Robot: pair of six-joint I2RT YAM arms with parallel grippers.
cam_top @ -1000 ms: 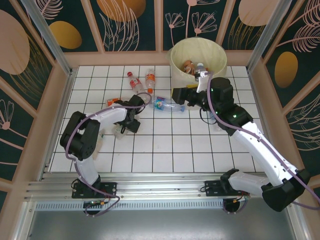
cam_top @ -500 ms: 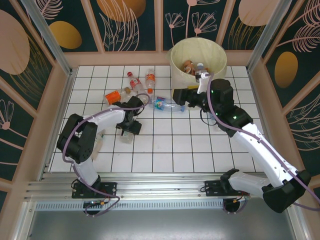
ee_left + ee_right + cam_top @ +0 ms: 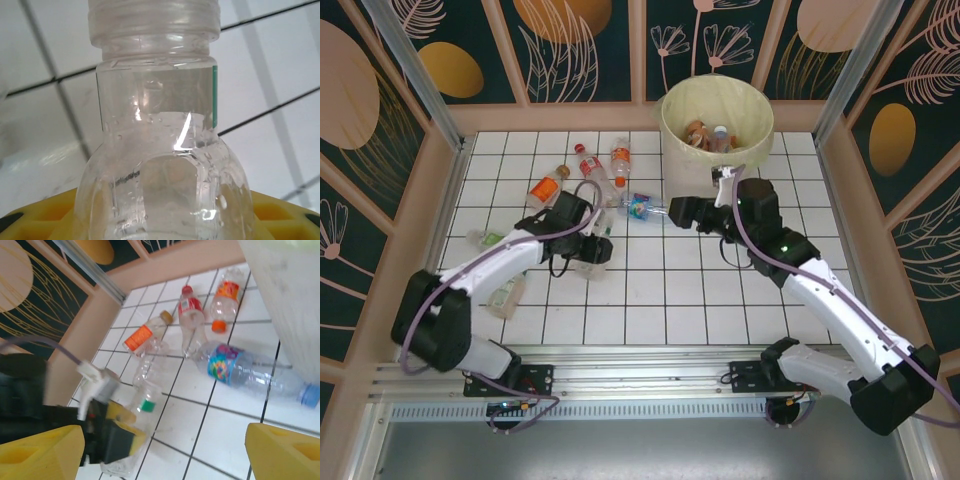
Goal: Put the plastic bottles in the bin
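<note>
Because the clear bottle (image 3: 156, 135) looks empty and thin-walled, it should weigh almost nothing, give under a hard squeeze, and slip easily on its smooth, rounded sides. The stiffer shoulder just under the threaded neck is probably the safest place to hold it. That is where the left end effector (image 3: 588, 251) has it: in the left wrist view the yellow pads (image 3: 35, 220) press against both sides of the shoulder, pinching the bottle low over the tiled bench (image 3: 700, 300), left of centre. A green band circles its neck. The right end effector (image 3: 162, 452) hangs with its fingers spread wide and nothing between them, above the blue-capped bottle (image 3: 240, 371) that lies on its side close to the bin (image 3: 667, 130). The bin stands at the far edge of the bench with a few bottles already inside. An orange-labelled bottle (image 3: 546, 187), a red-labelled one (image 3: 588, 165) and others lie scattered on the tiles. Since the caps and curved bodies let them roll, a grip across the middle of the body or at the neck seems wisest.
</note>
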